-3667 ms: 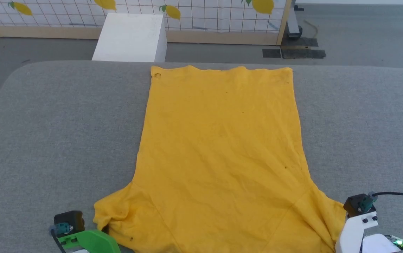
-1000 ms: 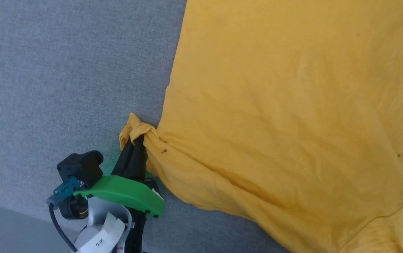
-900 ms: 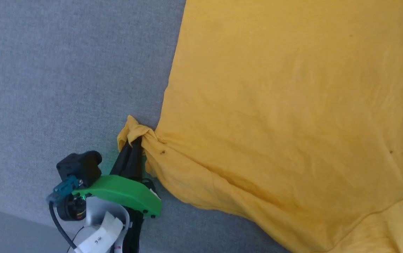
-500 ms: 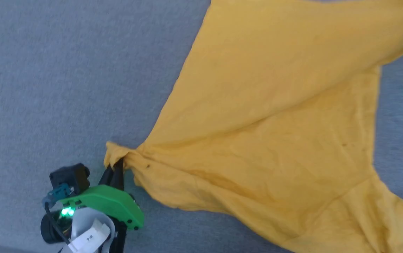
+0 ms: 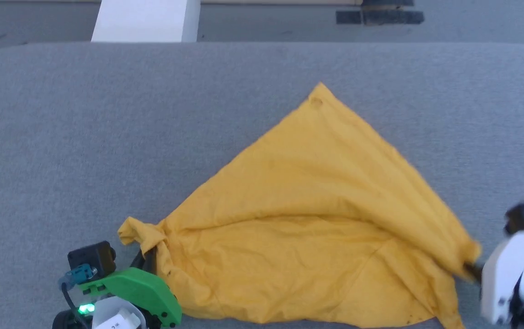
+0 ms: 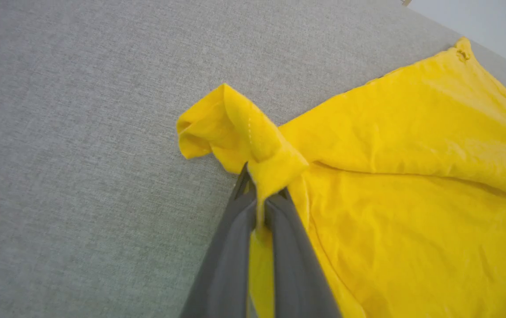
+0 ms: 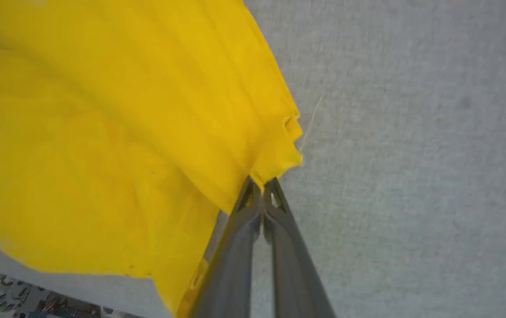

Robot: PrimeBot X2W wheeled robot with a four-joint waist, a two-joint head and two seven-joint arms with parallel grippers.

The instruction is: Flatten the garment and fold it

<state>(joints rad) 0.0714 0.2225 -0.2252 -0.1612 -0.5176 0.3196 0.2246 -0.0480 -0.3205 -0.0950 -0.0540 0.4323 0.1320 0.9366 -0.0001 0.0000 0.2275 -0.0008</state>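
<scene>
My left gripper (image 6: 259, 196) has its fingers closed tight on a bunched wad of the mustard-yellow T-shirt (image 5: 317, 219), and a knot of cloth stands up just beyond my tips. It looks like a sleeve end, though I cannot be sure. From that hand the shirt spreads rightward across the grey padded table (image 5: 83, 114) as a rough triangle. One corner points far ahead of both hands, and a doubled-over layer and long creases run between my two grips. No print visible; plain yellow faces up. My right gripper (image 7: 262, 185) has its fingers closed, with a corner of the fabric pinched at the very tips and the rest of the cloth lying to that hand's left. In the head view this hand is blurred. Status, my reading: flattening not achieved. The shirt is skewed, partly lapped on itself, and slack along the edge nearest me. Left to do: spread it square and smooth, then every fold. Nothing is neatly folded yet.
</scene>
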